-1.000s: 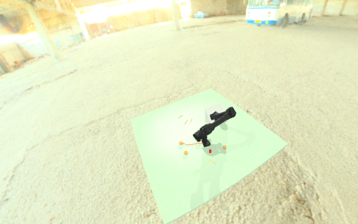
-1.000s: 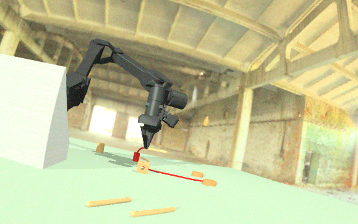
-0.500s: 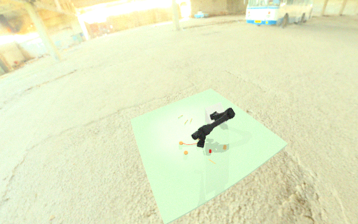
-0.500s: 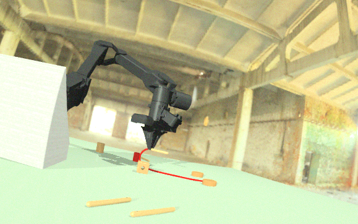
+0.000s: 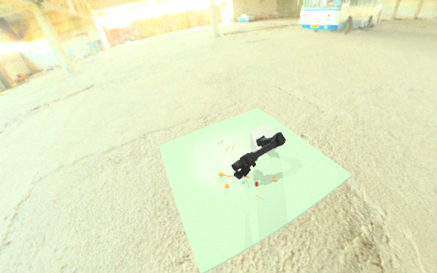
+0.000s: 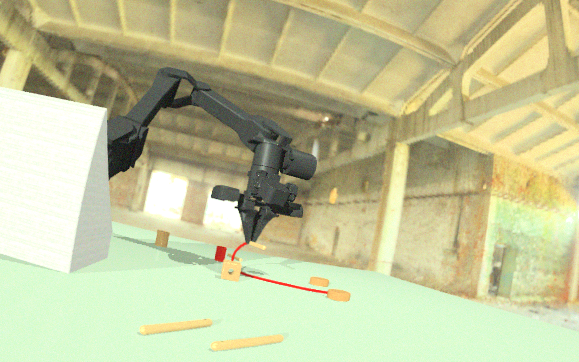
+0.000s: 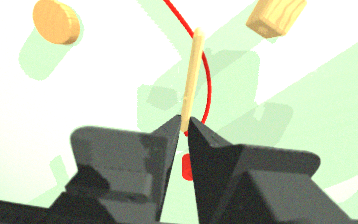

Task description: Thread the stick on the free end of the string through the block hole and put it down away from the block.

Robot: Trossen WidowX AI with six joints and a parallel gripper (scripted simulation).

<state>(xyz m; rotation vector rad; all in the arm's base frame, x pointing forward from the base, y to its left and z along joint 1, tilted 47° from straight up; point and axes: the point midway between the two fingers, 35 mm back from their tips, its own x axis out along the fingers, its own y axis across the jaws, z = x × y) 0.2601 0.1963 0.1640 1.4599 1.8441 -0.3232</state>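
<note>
My gripper (image 6: 251,242) (image 7: 184,120) is shut on one end of the string's wooden stick (image 6: 258,246) (image 7: 193,75), above the table. The stick points away from the fingertips, up the wrist view. The red string (image 6: 284,284) (image 7: 209,90) leaves the held end, bends, and runs to its round button (image 5: 220,174) (image 6: 338,295). The wooden block (image 6: 233,272) (image 7: 277,16) stands on the table, its hole facing the exterior camera. In the wrist view it is at the upper right, apart from the stick and string. In the top view the block is not discernible.
A loose disc (image 5: 226,186) (image 6: 319,281) (image 7: 56,21) lies near the string's button. A red piece (image 5: 256,184) (image 6: 220,253) (image 7: 187,166) and a brown cylinder (image 5: 274,179) (image 6: 162,238) stand nearby. Loose sticks (image 5: 233,147) (image 6: 175,327) lie apart. A large white box (image 6: 23,175) stands near the arm.
</note>
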